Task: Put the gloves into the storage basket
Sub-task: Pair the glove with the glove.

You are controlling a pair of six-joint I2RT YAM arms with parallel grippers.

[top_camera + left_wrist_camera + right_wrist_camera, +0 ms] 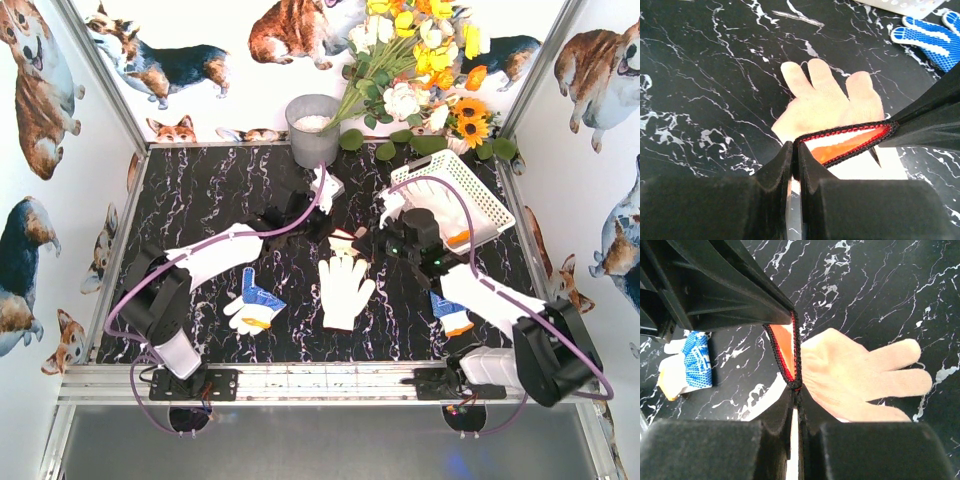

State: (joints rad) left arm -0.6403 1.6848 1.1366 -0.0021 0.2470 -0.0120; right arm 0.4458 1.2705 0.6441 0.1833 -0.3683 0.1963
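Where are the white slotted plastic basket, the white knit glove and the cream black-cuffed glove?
white slotted plastic basket [482,200], top view, lattice side.
white knit glove [345,292], top view, palm.
cream black-cuffed glove [826,106], left wrist view, palm.

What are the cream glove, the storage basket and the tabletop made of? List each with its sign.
Cream glove: soft matte fabric, faintly fuzzy; cuff bound in black-and-red stitching.
Storage basket: white, rigid, slotted walls, probably moulded plastic.
Tabletop: black with white veins, slight sheen; marble or printed imitation, cannot tell.
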